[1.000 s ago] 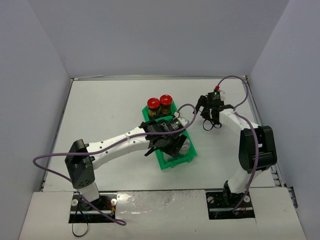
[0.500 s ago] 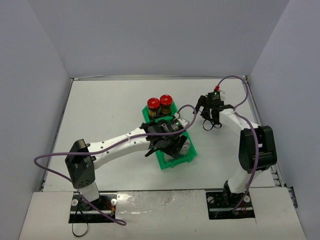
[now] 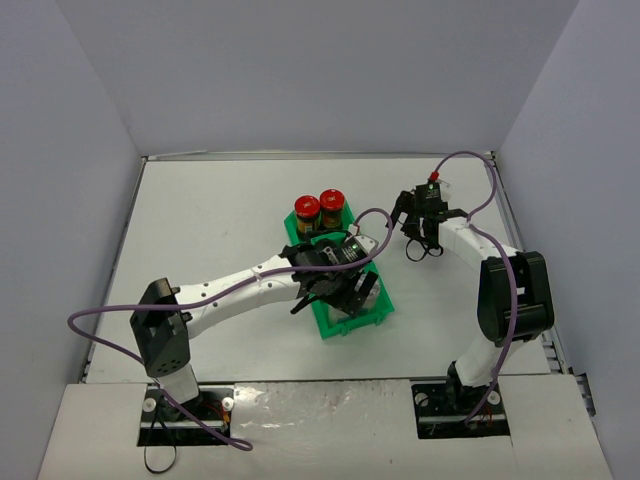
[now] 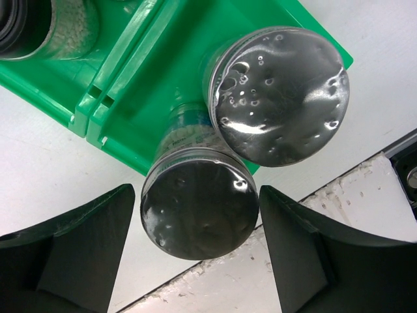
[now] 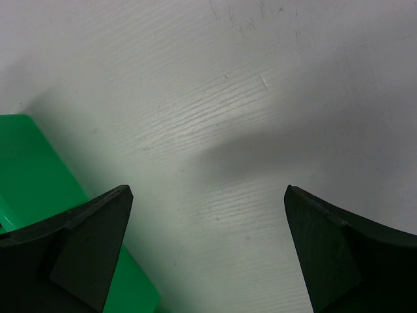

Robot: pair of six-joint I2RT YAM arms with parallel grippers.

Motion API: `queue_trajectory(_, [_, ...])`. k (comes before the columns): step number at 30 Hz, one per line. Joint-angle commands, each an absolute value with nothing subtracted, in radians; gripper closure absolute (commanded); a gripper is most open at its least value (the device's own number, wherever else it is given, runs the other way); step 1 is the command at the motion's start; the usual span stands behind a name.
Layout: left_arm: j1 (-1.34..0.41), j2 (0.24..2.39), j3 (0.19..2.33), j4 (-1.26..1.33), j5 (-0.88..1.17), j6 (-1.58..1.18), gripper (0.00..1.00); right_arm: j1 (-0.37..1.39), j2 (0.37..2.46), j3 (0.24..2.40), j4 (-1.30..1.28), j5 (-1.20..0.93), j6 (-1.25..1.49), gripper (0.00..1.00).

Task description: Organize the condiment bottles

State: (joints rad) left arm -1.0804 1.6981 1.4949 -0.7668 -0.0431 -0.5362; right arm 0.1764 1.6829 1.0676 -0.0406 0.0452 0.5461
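The left tool [image 4: 197,195] hangs over the near end of the green bin [image 4: 130,85] with its two dark fingers [image 4: 71,248] spread to either side of a silver-capped bottle [image 4: 199,212]. A thin strip of white shows between the cap and the finger on the left of the wrist view. On the other side the gap is too fine to judge, so that finger may be brushing the cap. The tool is not pinching the bottle. This bottle stands at the outer edge of the bin's nearest compartment, its label visible down its side. A second silver-capped bottle [image 4: 280,91] sits just beside it in the same compartment, and their caps look to be touching. In the next compartment a black-capped bottle [image 4: 62,29] with pale grainy contents shows at the corner of the wrist view. From above, the two red-capped jars [image 3: 308,208] [image 3: 332,199] stand side by side in the far compartment.

The right tool [image 5: 208,195] is also spread wide, with nothing between its fingers. It points down at the bare white counter [image 5: 234,117], to the right of the bin, and only a green corner of the bin enters its view.
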Motion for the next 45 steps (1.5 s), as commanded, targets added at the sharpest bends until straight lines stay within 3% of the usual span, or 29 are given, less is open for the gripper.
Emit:
queue_trajectory(1, [-1.088,1.63,1.594,-0.791,-0.089,-0.528,0.24,0.17,1.64,1.088,-0.031,0.067,0.541,0.0])
queue_trajectory(12, [-1.094,1.564,1.793,-0.968,-0.111,-0.492,0.2,0.17,1.63,1.092,-0.032,0.066,0.54,0.0])
queue_trajectory(19, [-0.995,1.511,1.958,-1.218,-0.511,-0.554,0.12,0.17,1.622,1.109,-0.043,0.064,0.53,0.0])
queue_trajectory(28, [-0.384,1.425,1.549,-0.871,-0.358,-0.52,0.09,0.162,1.615,1.167,-0.095,0.072,0.489,0.0])
queue_trajectory(32, [-0.336,1.462,1.455,-0.772,-0.304,-0.497,0.08,0.157,1.587,1.173,-0.096,0.065,0.472,0.0])
queue_trajectory(45, [-0.336,1.468,1.468,-0.728,-0.296,-0.42,0.06,0.156,1.535,1.225,-0.109,0.113,0.471,0.0])
